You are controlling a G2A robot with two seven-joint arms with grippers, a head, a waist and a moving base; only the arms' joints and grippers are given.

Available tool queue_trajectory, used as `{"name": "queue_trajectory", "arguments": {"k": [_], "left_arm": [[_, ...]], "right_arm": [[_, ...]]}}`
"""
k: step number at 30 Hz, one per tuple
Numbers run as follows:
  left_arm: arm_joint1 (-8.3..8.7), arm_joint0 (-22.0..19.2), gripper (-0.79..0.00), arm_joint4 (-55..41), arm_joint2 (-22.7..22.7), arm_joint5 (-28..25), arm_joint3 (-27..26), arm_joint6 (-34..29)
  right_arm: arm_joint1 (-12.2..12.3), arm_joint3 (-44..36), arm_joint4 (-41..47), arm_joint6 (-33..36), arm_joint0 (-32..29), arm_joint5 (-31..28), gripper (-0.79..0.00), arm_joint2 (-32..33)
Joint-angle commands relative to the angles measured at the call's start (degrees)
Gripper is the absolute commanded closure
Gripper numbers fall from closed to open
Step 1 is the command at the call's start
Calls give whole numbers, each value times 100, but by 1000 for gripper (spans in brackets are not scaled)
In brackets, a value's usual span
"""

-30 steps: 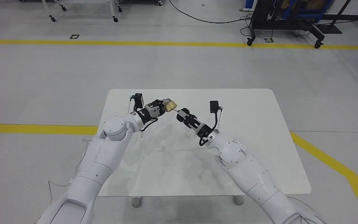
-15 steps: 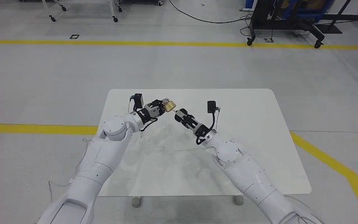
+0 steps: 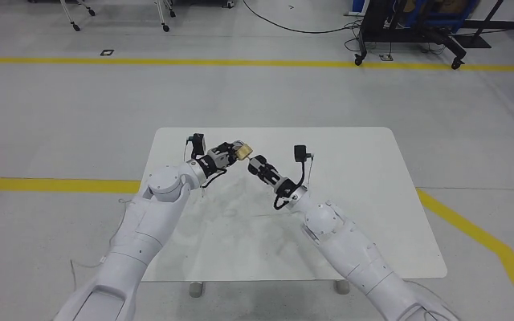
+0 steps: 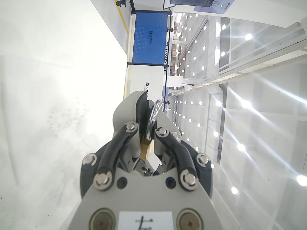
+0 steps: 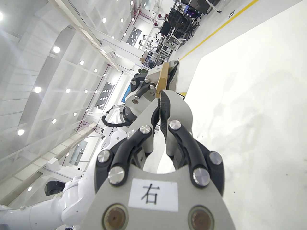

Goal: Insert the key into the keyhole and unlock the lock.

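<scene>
My right hand (image 5: 160, 98) hangs over the tabletop (image 3: 361, 209), in its far half and left of the middle. Its fingers are pressed flat together. If the key sits between them I cannot make it out, because the pads hide whatever they pinch. The fingertips point at the brass padlock (image 5: 164, 76) and come right up to one end of it; I cannot tell whether they touch. My left hand (image 4: 151, 108) is clamped on that padlock by its flat sides. The steel loop pokes out between the fingertips and the brass body sticks out toward my right hand. From above, the padlock is held off the tabletop between my two hands, nearer the far edge than the near one and closer to the left edge than the right.
</scene>
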Motion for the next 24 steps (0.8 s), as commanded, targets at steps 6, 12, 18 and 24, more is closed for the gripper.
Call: {"name": "queue_trajectory", "arguments": {"k": [6,12,18,24], "left_arm": [[-10,20,0,46,-10,13,-40,-20],[-21,3,0,135,32,-37,-43,-175],[-33,-19,0,131,7,-30,14,-147],[-47,-25,0,96,-19,27,45,-107]], "right_arm": [[-50,34,-150,-145,33,96,0,32],[-93,109,-118,-81,107,151,0,74],[-123,118,-138,-65,118,134,-308,126],[-134,61,-180,-58,67,145,-785,213]]}}
